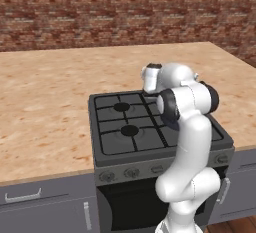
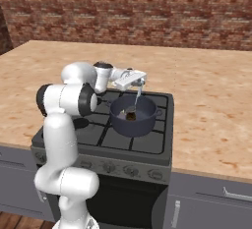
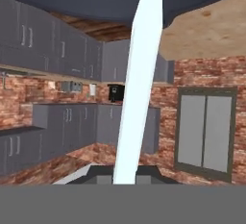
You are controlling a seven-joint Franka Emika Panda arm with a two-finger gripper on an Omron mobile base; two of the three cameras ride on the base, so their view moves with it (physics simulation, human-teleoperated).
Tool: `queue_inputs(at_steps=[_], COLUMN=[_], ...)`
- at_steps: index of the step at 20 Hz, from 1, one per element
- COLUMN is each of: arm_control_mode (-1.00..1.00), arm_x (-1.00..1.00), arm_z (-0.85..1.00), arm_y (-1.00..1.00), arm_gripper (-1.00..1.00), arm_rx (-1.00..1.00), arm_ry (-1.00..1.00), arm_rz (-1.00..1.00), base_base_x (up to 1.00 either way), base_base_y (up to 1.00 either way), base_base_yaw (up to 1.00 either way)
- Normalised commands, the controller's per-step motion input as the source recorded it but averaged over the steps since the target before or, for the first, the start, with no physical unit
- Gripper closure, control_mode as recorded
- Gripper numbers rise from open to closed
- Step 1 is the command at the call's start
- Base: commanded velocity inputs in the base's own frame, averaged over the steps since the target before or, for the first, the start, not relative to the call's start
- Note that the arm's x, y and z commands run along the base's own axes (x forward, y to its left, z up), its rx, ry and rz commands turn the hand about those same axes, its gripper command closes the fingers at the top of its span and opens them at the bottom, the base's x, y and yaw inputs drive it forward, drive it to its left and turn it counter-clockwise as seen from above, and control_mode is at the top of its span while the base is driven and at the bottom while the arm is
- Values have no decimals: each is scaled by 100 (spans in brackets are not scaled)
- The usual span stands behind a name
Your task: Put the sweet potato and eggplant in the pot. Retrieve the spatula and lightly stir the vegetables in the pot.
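The dark blue-grey pot (image 2: 133,121) stands on the stove's near right burner. A small orange-brown lump, the sweet potato (image 2: 131,117), lies inside it. I cannot make out the eggplant in the dark interior. My gripper (image 2: 139,81) hovers just above the pot's far rim, shut on the spatula (image 2: 137,95), whose pale thin handle hangs down into the pot. In the hand view the spatula (image 3: 139,74) runs as a long pale strip up from between the gripper (image 3: 126,176) tips. In the left base view my own arm covers the pot.
The black stove (image 1: 120,127) has open burner grates on its left side and knobs along the front. Light wooden counter (image 2: 211,100) spreads on both sides, with a brick wall (image 1: 100,17) behind.
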Motion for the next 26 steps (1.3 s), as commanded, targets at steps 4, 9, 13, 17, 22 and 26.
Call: queue_inputs(at_steps=[4,9,13,17,22,26], arm_control_mode=[-100,-100,-100,-100,-100,-100], arm_x=[0,-3,-2,-21,-15,4], arm_z=[0,0,0,0,0,0], arm_y=[0,0,0,0,0,-9], arm_gripper=[100,100,100,100,100,100], arm_rx=[0,0,0,0,0,0], arm_ry=[0,0,0,3,4,0], arm_rz=[19,23,24,21,18,15], base_base_x=[0,0,0,0,0,0], base_base_y=[0,0,0,0,0,0], base_base_yaw=[0,0,0,0,0,0])
